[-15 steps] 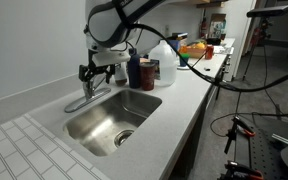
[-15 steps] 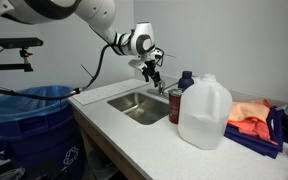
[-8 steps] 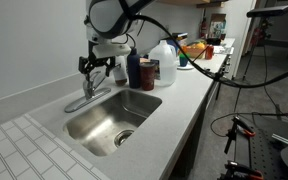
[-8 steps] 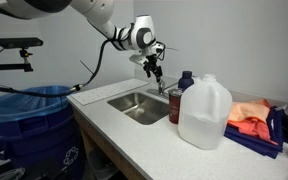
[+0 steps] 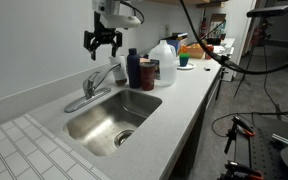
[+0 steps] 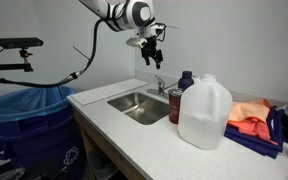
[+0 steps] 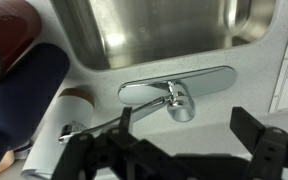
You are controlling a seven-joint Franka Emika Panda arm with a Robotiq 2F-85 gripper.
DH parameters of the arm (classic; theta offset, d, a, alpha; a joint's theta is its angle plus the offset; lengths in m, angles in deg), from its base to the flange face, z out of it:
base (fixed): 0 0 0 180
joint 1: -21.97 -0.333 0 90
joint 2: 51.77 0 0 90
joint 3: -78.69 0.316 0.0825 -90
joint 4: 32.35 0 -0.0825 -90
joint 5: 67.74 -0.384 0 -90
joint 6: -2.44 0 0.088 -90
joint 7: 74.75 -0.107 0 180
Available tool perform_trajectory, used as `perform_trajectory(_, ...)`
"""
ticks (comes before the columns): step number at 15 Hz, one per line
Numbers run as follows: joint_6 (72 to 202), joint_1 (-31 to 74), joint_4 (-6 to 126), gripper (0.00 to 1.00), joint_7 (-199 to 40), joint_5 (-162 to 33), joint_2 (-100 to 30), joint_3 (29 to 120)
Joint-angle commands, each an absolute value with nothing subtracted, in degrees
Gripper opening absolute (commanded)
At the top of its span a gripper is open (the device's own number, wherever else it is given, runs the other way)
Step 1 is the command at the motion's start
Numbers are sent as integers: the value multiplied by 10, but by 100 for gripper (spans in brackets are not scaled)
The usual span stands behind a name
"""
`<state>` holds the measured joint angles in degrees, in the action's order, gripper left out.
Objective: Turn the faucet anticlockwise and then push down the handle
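Observation:
A chrome faucet (image 5: pixel 97 84) stands on the counter behind the steel sink (image 5: pixel 109 120); it also shows in an exterior view (image 6: pixel 160 86). In the wrist view the faucet base and handle (image 7: pixel 176 100) lie below me, the spout reaching left. My gripper (image 5: pixel 100 41) hangs well above the faucet, apart from it, in both exterior views (image 6: pixel 152 54). Its fingers (image 7: pixel 169 152) are spread wide and hold nothing.
A dark blue bottle (image 5: pixel 133 68), a red-brown can (image 5: pixel 148 72) and a white jug (image 5: pixel 165 62) stand next to the sink; the jug (image 6: pixel 204 113) is large in an exterior view. A blue bin (image 6: pixel 29 125) stands beside the counter. Tiled drainboard (image 5: pixel 19 150) at the near end.
My gripper has risen from the faucet handle to well above it and is now clear of the faucet.

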<state>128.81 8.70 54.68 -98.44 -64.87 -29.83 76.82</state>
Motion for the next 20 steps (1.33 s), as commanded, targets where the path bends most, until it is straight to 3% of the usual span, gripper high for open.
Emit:
perform_trajectory(1,1256,115,599,100,-943,-656,-371,783)
perform_trajectory(20,1190,178,760,100,-793,-717,-550,785)
